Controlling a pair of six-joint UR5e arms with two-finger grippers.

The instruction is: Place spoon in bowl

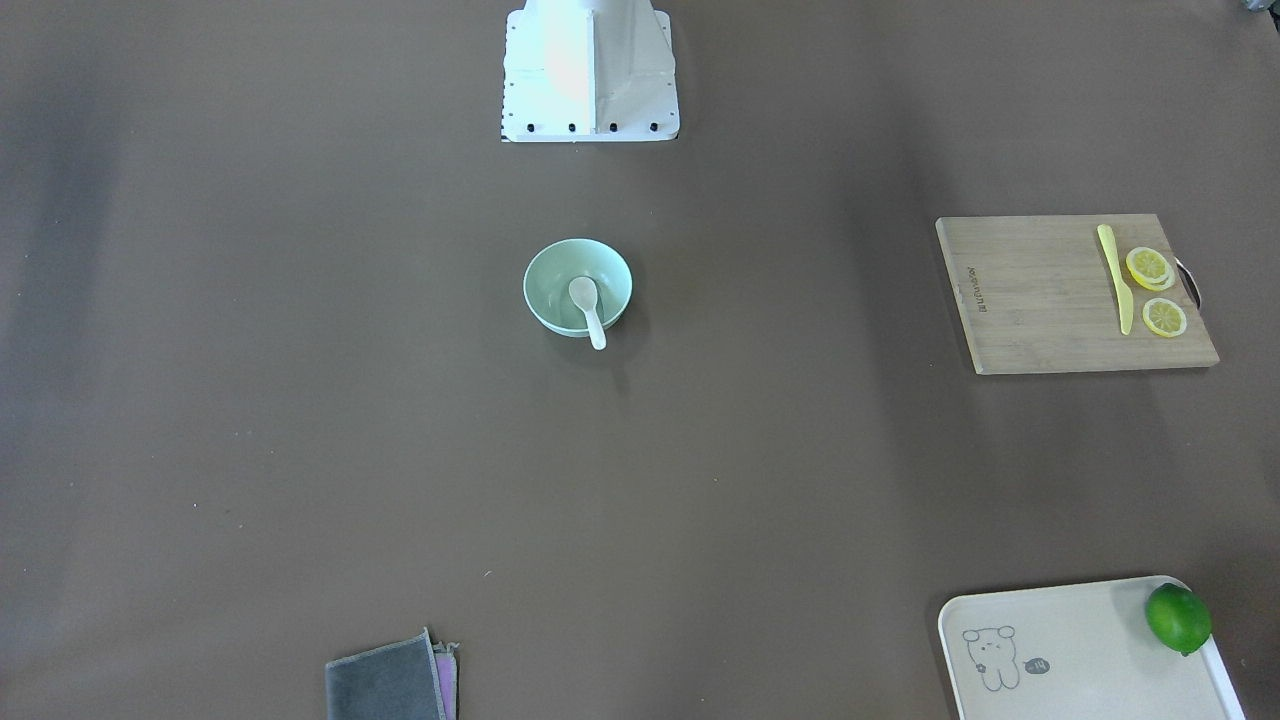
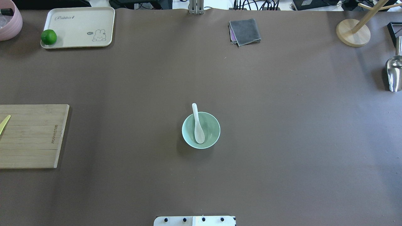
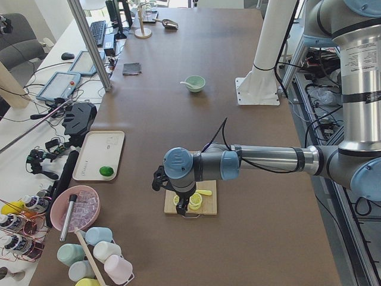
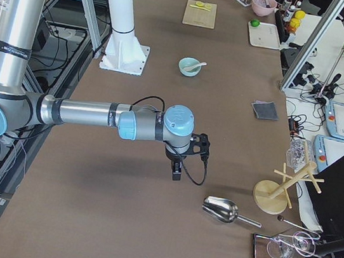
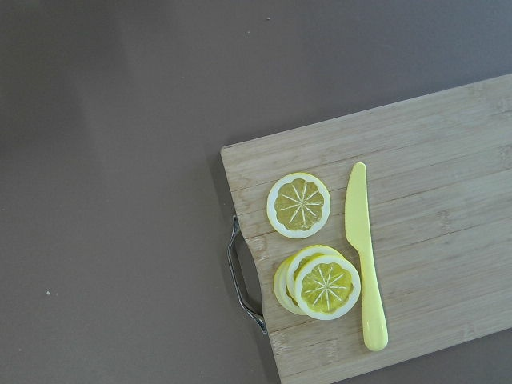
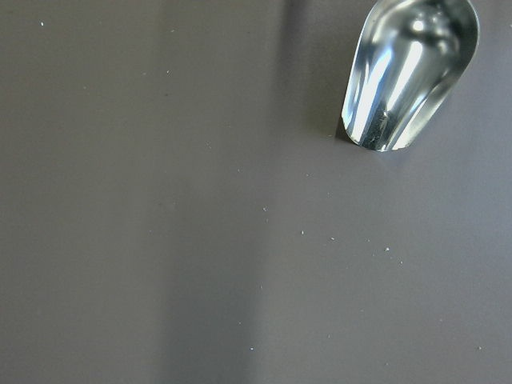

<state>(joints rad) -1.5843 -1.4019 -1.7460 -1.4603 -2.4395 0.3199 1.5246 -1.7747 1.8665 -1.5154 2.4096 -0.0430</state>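
Arms parked at opposite table ends, left gripper (image 3: 189, 207) over the cutting board (image 3: 209, 204), right gripper (image 4: 177, 171) near the metal scoop (image 4: 220, 208); cannot tell whether jaws open or closed. Bowl (image 2: 214, 128) mid-table, well apart from both. Spoon (image 2: 199, 133) inside, scoop down, handle propped over the far rim: task likely done.

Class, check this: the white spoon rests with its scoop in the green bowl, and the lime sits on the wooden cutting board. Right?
No. The lime sits on the cream tray, not the cutting board, as the overhead exterior view shows. The spoon does rest with its scoop in the bowl.
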